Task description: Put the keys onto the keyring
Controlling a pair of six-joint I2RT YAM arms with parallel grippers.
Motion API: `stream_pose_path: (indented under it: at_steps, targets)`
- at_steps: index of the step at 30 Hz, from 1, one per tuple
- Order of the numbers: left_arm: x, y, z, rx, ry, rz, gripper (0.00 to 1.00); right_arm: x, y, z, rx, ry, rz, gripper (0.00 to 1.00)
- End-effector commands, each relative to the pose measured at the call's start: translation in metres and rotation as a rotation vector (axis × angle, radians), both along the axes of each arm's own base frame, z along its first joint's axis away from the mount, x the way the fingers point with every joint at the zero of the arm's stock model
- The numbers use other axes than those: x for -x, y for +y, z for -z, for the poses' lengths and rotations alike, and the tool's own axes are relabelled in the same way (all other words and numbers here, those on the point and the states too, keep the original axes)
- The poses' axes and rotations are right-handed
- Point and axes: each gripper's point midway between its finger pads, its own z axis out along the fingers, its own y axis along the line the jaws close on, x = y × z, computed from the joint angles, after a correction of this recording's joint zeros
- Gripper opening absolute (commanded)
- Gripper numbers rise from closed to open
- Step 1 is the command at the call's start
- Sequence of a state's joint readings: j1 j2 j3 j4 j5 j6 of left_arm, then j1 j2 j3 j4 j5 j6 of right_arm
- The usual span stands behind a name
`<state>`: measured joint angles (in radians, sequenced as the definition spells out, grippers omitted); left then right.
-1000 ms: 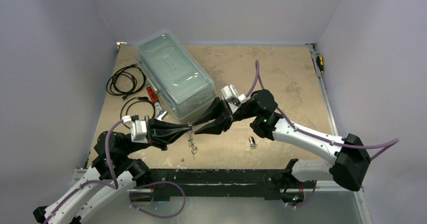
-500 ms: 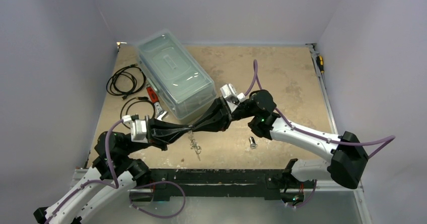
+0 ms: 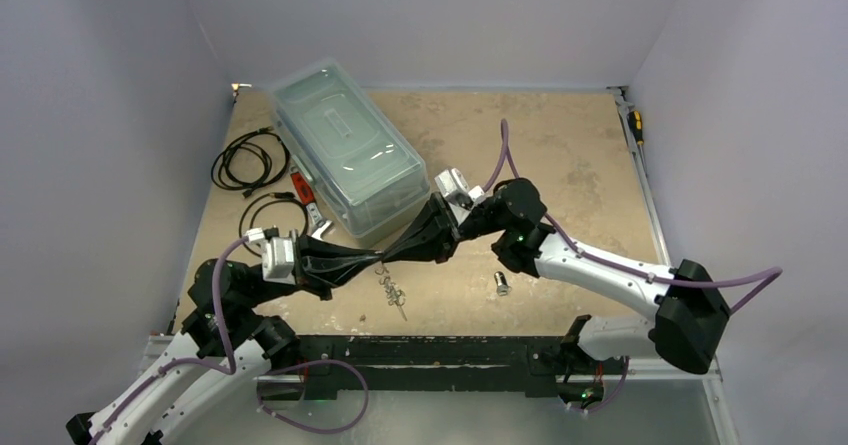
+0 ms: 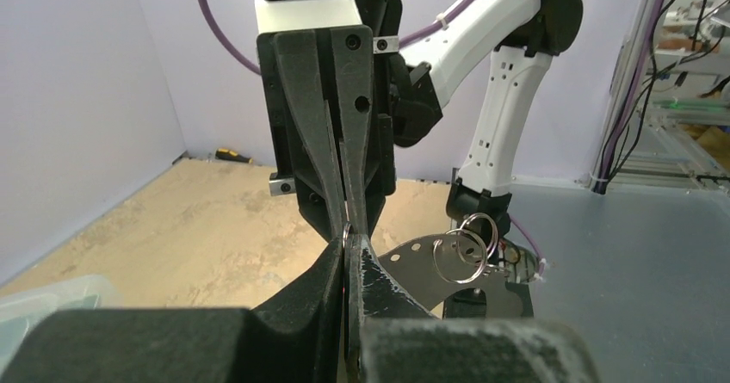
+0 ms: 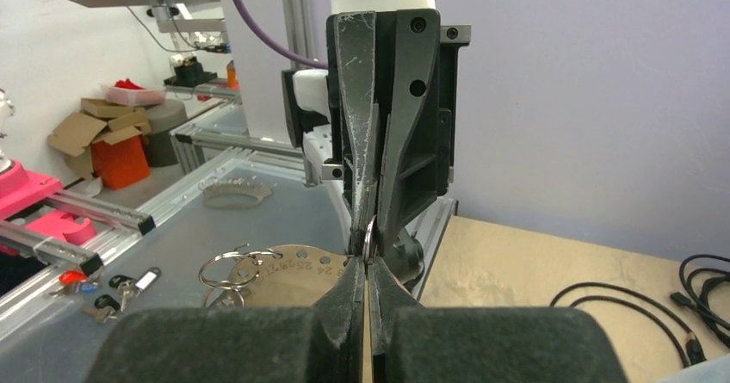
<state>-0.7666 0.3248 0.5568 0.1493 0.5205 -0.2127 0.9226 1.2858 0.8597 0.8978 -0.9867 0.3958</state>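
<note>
The keyring (image 3: 392, 292) is a pale metal band with punched holes (image 4: 411, 268) and several small wire rings (image 4: 463, 250) along its edge. It hangs well above the table between the two arms. My left gripper (image 3: 377, 260) and right gripper (image 3: 389, 256) meet tip to tip, each shut on the same small ring (image 4: 346, 231) of the keyring. In the right wrist view the band (image 5: 293, 273) dangles left of my right gripper (image 5: 368, 261). A few small keys (image 5: 110, 299) lie on the grey surface at the lower left of that view.
A clear lidded plastic box (image 3: 345, 148) stands close behind the grippers. Coiled black cables (image 3: 248, 160) and a red-handled tool (image 3: 298, 182) lie at the left. A small silver and dark piece (image 3: 502, 284) rests right of the grippers. A screwdriver (image 3: 635, 125) lies by the right wall.
The right gripper's jaws have gone from open to shut on the ring that the left gripper holds. The hanging keyring has swung slightly to the right.
</note>
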Motion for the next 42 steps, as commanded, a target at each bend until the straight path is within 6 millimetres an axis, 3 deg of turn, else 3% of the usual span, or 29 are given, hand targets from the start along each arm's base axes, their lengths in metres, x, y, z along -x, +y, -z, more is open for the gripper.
stream_pose_path:
  at_steps: [1, 7, 10, 20, 27, 30, 34, 42]
  targets:
    - [-0.007, 0.004, -0.007, -0.024, -0.02, -0.052, 0.06, 0.006, -0.002, -0.008, 0.022, -0.067, 0.005, 0.0]
    - [-0.011, 0.006, -0.005, -0.057, -0.003, -0.078, 0.48, -0.008, -0.007, 0.007, 0.128, -0.1, 0.12, 0.0]
    - [-0.01, 0.009, -0.008, -0.061, -0.029, -0.086, 0.57, -0.017, -0.01, 0.016, 0.19, -0.139, 0.177, 0.0]
    - [-0.004, 0.002, 0.007, -0.141, -0.015, -0.03, 0.59, -0.03, -0.033, 0.051, 0.469, -0.189, 0.269, 0.0]
    - [-0.003, -0.015, 0.022, -0.2, 0.044, 0.061, 0.59, -0.024, -0.053, 0.043, 0.536, -0.226, 0.279, 0.0]
    - [-0.004, -0.021, 0.027, -0.219, 0.064, 0.089, 0.58, -0.023, -0.058, 0.048, 0.597, -0.221, 0.268, 0.0]
    - [-0.003, -0.027, 0.03, -0.234, 0.075, 0.129, 0.5, -0.021, -0.059, 0.055, 0.635, -0.214, 0.243, 0.0]
    - [-0.001, -0.038, 0.04, -0.259, 0.116, 0.197, 0.45, -0.014, -0.057, 0.061, 0.653, -0.201, 0.176, 0.0]
